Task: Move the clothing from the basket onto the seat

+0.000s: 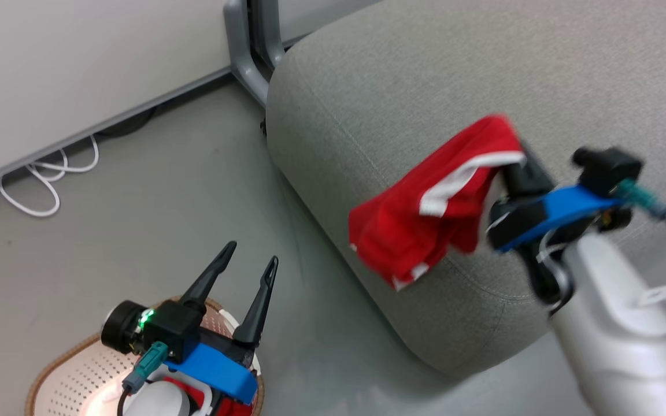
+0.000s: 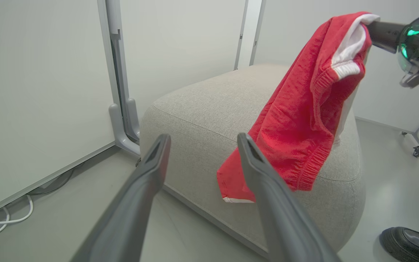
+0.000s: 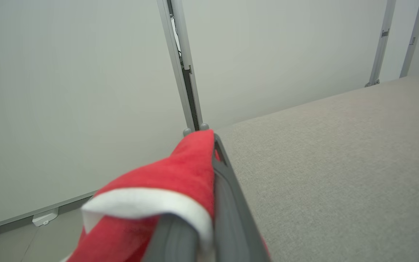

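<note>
A red garment with white trim, the clothing (image 1: pixel 425 214), hangs in the air over the near corner of the grey seat (image 1: pixel 437 75), pinched at its top by my right gripper (image 1: pixel 512 156), which is shut on it. In the left wrist view the clothing (image 2: pixel 304 116) drapes down from those fingers in front of the seat (image 2: pixel 202 109). The right wrist view has the red cloth (image 3: pixel 180 174) folded over my fingers (image 3: pixel 227 196). My left gripper (image 1: pixel 251 254) stands open and empty above the cream basket (image 1: pixel 73 370), where a bit of red fabric (image 1: pixel 194 396) shows under the wrist.
Grey floor lies between basket and seat. White cables (image 1: pixel 50 179) trail along the wall base at the left. A grey metal partition post (image 1: pixel 252 52) stands behind the seat's corner. A person's dark shoe (image 2: pixel 406 243) rests on the floor beside the seat.
</note>
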